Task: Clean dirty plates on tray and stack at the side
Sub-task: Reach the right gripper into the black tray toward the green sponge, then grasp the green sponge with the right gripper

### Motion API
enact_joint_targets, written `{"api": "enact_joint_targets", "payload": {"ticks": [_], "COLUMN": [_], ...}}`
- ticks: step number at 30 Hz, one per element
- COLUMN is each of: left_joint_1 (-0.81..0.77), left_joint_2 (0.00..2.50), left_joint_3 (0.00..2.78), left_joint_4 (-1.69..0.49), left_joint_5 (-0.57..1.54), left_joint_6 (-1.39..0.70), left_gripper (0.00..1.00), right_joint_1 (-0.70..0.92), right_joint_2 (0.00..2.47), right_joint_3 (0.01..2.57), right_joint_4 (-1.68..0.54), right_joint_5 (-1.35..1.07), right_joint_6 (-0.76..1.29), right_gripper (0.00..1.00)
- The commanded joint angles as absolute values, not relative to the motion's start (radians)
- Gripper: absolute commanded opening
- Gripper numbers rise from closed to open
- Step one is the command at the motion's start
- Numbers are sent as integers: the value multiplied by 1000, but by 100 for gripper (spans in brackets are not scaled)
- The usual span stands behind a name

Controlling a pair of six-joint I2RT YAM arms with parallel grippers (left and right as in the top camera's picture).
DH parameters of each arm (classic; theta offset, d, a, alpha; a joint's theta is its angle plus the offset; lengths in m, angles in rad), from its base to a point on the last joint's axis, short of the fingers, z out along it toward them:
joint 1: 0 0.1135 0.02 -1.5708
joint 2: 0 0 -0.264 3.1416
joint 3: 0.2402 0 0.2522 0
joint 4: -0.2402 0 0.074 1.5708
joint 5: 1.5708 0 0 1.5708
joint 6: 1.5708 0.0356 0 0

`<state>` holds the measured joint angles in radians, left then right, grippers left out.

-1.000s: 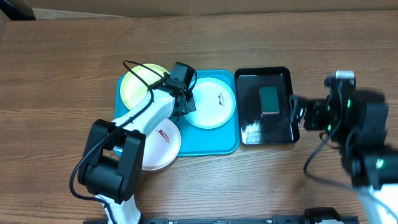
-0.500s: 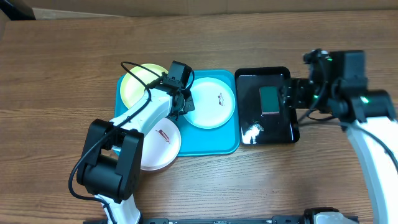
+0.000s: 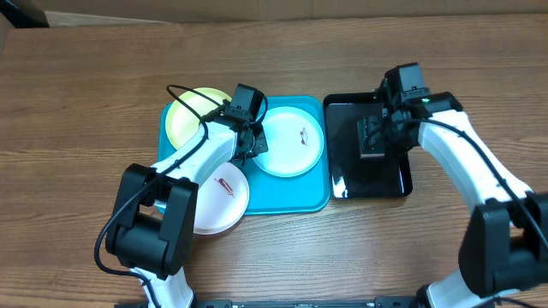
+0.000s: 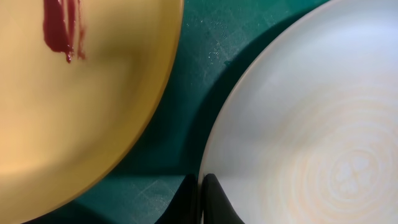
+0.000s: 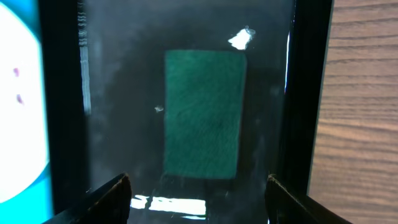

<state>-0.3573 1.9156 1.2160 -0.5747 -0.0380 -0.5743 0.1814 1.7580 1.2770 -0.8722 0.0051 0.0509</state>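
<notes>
On the turquoise tray point(image 3: 300, 195) lie a yellow-green plate point(image 3: 190, 120) at the back left and a pale blue plate point(image 3: 293, 144) with small red marks. A white plate point(image 3: 221, 198) with a red smear overhangs the tray's front rim. My left gripper point(image 3: 253, 145) is shut on the pale blue plate's left rim. In the left wrist view its tips point(image 4: 201, 199) straddle that rim point(image 4: 311, 124) beside the smeared yellow-green plate point(image 4: 74, 106). My right gripper point(image 3: 373, 137) hangs open over a green sponge point(image 5: 204, 112), with its fingers point(image 5: 115, 193) either side of the sponge's near end.
The sponge lies in a glossy black tray point(image 3: 390, 178) right of the turquoise one; its raised rim point(image 5: 305, 93) borders bare wooden table point(image 3: 86, 85). A cable loops from the left arm point(image 3: 184, 167) over the yellow-green plate.
My right arm has swung left from the table's right side to above the black tray, and its jaws have narrowed somewhat. The left arm and the plates have not moved.
</notes>
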Motion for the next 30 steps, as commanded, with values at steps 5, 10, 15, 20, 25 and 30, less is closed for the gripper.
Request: {"api": "enact_joint_targets", "payload": {"ticks": [5, 10, 15, 20, 25, 30], "left_joint_1": [-350, -350, -350, -350, -350, -350], "left_joint_2": [1928, 1928, 1928, 1928, 1928, 1928], "left_joint_3": [1209, 1209, 1209, 1209, 1209, 1209], "left_joint_4": [-582, -582, -582, -583, -583, -583], "left_joint_5": [-40, -40, -41, -41, -41, -41], "left_joint_6": [-572, -572, -572, -572, -572, -572], "left_gripper": [4, 4, 4, 4, 4, 4], "right_joint_1": [184, 184, 184, 184, 184, 184], "right_joint_2": [1843, 1861, 1861, 1863, 1863, 1863], "right_joint_3": [1295, 1295, 1285, 1238, 1207, 1172], "right_joint_4": [-788, -758, -746, -687, -653, -607], "right_joint_5": [33, 33, 33, 32, -1, -1], "right_joint_6": [42, 32, 32, 33, 32, 32], "right_gripper": [74, 74, 74, 74, 75, 75]}}
